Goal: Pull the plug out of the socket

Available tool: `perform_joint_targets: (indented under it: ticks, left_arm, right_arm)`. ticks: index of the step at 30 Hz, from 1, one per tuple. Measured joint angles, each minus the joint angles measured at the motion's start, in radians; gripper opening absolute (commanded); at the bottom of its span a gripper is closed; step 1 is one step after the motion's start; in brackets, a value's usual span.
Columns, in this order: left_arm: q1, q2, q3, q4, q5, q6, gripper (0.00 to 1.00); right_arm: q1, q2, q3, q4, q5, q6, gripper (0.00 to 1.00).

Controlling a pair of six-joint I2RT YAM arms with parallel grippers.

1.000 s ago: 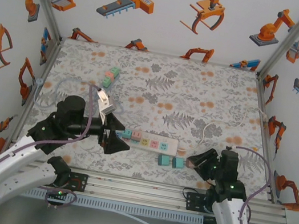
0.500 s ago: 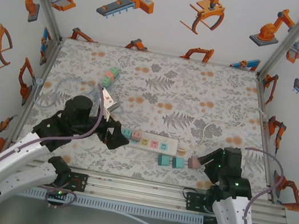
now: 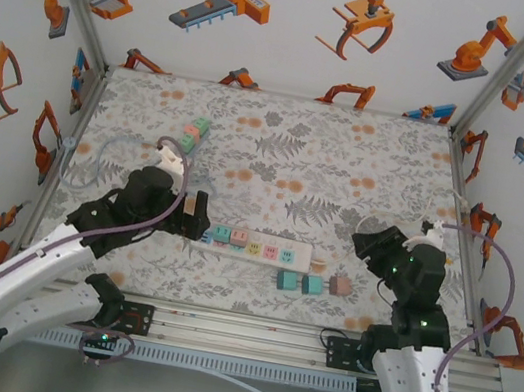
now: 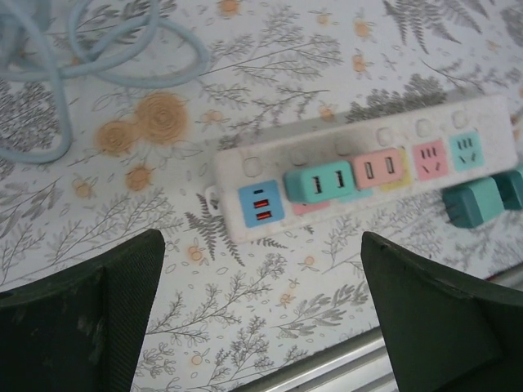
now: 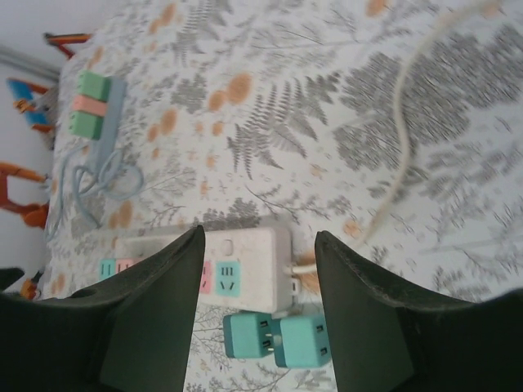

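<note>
We watch from overhead-rear, facing down at whole table; wrist cameras sit close, low, both sharing power strip.

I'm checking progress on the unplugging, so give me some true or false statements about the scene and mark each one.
1. The left gripper and right gripper are both open. True.
2. Two teal plugs lie on the table beside the strip. True.
3. The right gripper holds the pink plug. False: the pink plug lies on the table, apart from that gripper.
4. Every socket on the strip is empty. False: a teal block and a pink block sit plugged into it.
5. A second strip lies at the back left of the table. True.
</note>
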Motion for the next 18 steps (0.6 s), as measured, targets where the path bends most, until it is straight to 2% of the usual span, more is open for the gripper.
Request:
perform_joint_targets:
  ticks: [4,9,14,18]
  left_arm:
    - [0.039,0.015,0.000,-0.007,-0.042,-0.048,0.99]
    - [0.093,0.022,-0.008,0.008,-0.037,-0.087,0.98]
    - [0.114,0.061,-0.011,0.034,-0.013,-0.106,0.98]
    - [0.117,0.101,-0.013,0.047,0.002,-0.111,0.98]
  right_arm:
    - [0.060,0.013,-0.016,0.143,-0.072,-0.095,0.54]
    - [0.252,0.080,-0.015,0.278,-0.081,-0.282,0.57]
    - [0.479,0.268,0.040,0.312,-0.044,-0.505,0.59]
    - [0.604,0.443,0.126,0.328,-0.029,-0.660,0.61]
